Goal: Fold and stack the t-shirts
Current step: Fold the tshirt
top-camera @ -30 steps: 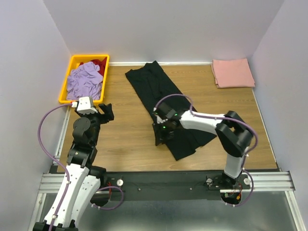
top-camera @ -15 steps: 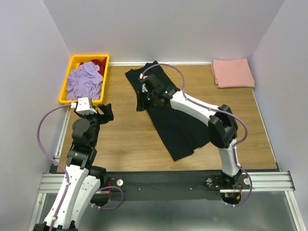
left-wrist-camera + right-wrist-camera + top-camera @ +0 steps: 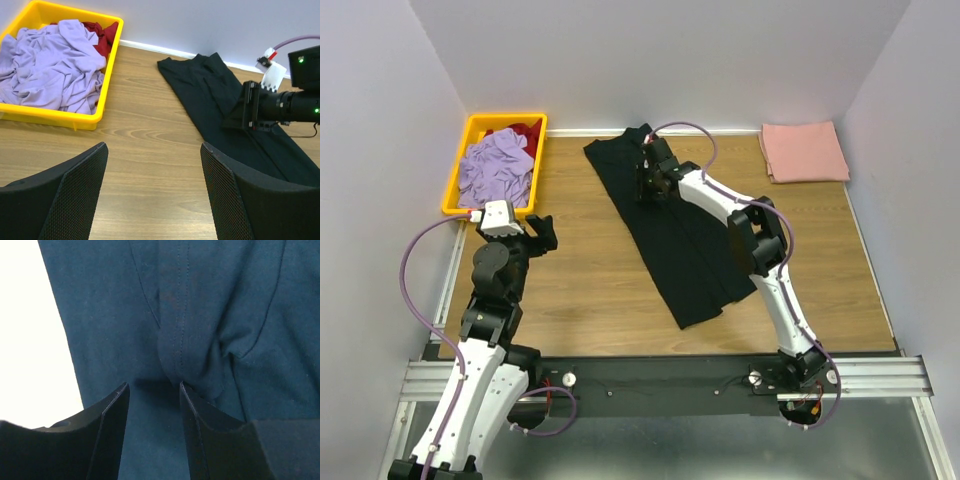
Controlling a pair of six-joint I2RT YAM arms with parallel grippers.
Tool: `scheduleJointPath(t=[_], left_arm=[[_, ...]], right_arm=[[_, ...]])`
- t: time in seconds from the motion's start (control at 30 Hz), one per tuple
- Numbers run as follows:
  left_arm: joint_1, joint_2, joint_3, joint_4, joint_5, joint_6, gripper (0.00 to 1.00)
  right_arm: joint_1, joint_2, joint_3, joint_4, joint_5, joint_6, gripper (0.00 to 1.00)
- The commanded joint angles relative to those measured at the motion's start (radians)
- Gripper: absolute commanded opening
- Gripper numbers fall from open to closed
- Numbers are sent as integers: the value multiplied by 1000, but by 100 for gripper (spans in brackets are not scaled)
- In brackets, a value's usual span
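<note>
The black t-shirt (image 3: 672, 238) lies folded into a long narrow strip, running diagonally from the back wall toward the table's front. It also shows in the left wrist view (image 3: 210, 90) and fills the right wrist view (image 3: 200, 300). My right gripper (image 3: 648, 188) hangs over its far end, jaws open (image 3: 152, 386), with a seamed fold of cloth just past the fingertips and nothing held. The salmon-pink t-shirt (image 3: 805, 151) lies folded at the back right corner. My left gripper (image 3: 542, 232) is open and empty (image 3: 152, 145) over bare wood left of the black shirt.
A yellow bin (image 3: 456, 180) at the back left holds crumpled lavender (image 3: 498, 168) and red (image 3: 525, 132) garments; it also shows in the left wrist view (image 3: 107, 70). Walls close off the table on the left, back and right.
My right gripper carried the black shirt's near-left edge up toward the far end and over to the right. The shirt is now a narrower strip. The left arm has not moved.
</note>
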Motion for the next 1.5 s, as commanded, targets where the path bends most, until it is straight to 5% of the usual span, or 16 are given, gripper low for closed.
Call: scheduleJointPath(t=[0.0, 0.2, 0.37, 0.67, 0.93, 1.23, 1.47], left_arm=[[2, 7, 12, -1, -9, -2, 82], [4, 10, 12, -1, -7, 0, 82], [2, 10, 12, 0, -4, -2, 82], [2, -2, 10, 2, -21, -32, 82], [2, 18, 16, -3, -46, -69, 82], [4, 41, 18, -32, -81, -86, 82], [2, 93, 41, -61, -69, -85, 82]], right_arm=[[-35, 58, 23, 14, 74, 22, 52], [-69, 40, -6, 17, 75, -10, 52], [-68, -153, -144, 17, -23, -38, 53], [-66, -604, -777, -6, -83, -17, 52], [36, -779, -1043, -115, -123, 25, 43], [182, -571, -939, -121, -108, 112, 38], [281, -327, -640, -124, -195, 141, 38]])
